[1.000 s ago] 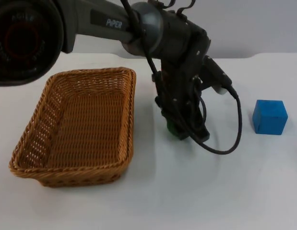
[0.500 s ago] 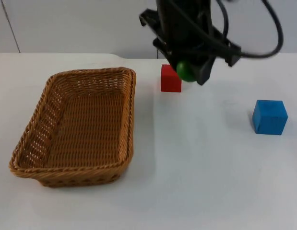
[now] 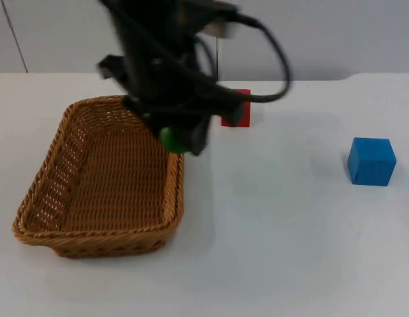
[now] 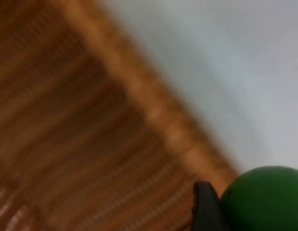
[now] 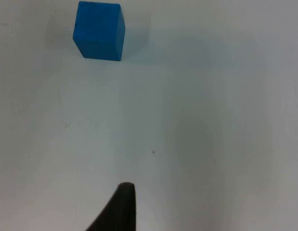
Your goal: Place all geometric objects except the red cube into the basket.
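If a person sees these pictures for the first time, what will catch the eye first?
First the left gripper, which holds a green ball above the right rim of the wicker basket. Next the blue cube, alone on the white table at the right. The red cube stands to the right of the basket's far right corner, partly hidden by the arm.

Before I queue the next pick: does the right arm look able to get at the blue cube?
Probably yes. The blue cube sits alone on bare white table, nothing beside it. The left gripper, carrying the green ball, is away over the basket rim.
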Tool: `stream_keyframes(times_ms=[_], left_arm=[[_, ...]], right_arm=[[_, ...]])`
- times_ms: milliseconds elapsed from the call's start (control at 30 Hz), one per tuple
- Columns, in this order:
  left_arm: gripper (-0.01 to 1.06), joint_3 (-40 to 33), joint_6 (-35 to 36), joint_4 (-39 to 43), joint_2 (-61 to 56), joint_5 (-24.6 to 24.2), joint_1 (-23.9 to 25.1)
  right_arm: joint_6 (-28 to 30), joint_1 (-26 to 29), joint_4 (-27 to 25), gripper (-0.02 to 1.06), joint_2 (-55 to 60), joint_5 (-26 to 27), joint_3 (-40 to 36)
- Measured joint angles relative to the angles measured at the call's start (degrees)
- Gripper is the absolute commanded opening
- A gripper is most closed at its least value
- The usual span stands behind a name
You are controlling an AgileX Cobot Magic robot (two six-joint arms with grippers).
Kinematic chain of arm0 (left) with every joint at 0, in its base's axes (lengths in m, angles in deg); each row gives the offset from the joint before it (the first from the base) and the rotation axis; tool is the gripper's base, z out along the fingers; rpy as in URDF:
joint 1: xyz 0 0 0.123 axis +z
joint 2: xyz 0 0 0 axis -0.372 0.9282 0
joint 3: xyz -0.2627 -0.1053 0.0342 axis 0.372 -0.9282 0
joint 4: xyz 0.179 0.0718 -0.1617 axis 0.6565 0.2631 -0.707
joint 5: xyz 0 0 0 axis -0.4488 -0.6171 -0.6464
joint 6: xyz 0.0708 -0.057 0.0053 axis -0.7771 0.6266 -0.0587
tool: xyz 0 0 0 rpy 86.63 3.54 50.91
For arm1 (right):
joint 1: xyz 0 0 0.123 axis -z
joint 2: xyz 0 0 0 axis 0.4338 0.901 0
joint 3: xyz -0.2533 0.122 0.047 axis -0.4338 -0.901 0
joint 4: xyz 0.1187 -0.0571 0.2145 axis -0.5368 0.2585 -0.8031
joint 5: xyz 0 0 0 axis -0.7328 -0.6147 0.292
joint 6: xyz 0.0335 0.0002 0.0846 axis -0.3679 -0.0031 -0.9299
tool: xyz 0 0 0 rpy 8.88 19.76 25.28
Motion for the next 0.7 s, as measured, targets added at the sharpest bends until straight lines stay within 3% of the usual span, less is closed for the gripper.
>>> stream_keyframes(times_ms=[167, 367, 700], left_arm=[[0.00, -10.86, 1.98, 0.00, -4.73, 6.33, 7.69], [0.00, -17.48, 2.97, 0.00, -5.06, 12.33, 11.74], [0.00, -22.31, 3.64, 0.00, -4.60, 25.19, 12.33]], right_arm=[[0.00, 0.00, -0.40, 1.05, 0.00, 0.00, 0.00], [0.00, 0.00, -0.40, 1.05, 0.00, 0.00, 0.00], [0.00, 0.00, -0.40, 1.05, 0.00, 0.31, 0.00]])
